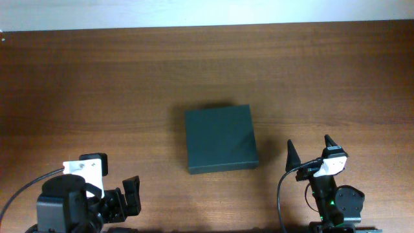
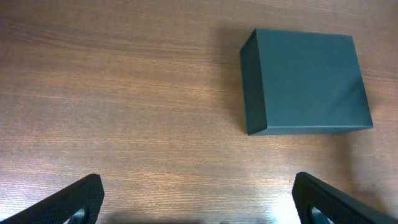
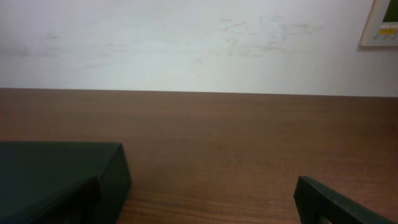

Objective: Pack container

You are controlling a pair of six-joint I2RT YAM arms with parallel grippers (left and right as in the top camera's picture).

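Observation:
The container [image 1: 220, 139] is a dark green-black square box lying in the middle of the wooden table with its lid down. My left gripper [image 1: 129, 197] stands open near the front left edge, well short of the box. In the left wrist view the container [image 2: 311, 81] lies ahead to the upper right, and the left gripper [image 2: 199, 202] has only bare wood between its wide-apart fingers. My right gripper [image 1: 310, 152] stands open just right of the box's front right corner, not touching it. In the right wrist view the container [image 3: 62, 165] fills the lower left, beside the empty right gripper [image 3: 199, 211].
The brown wooden table [image 1: 97, 84] ends at a far edge [image 1: 207, 27] against a white wall [image 3: 186, 43]. A framed panel [image 3: 382, 25] hangs on that wall at the upper right. A black cable [image 1: 26, 191] trails from the left arm.

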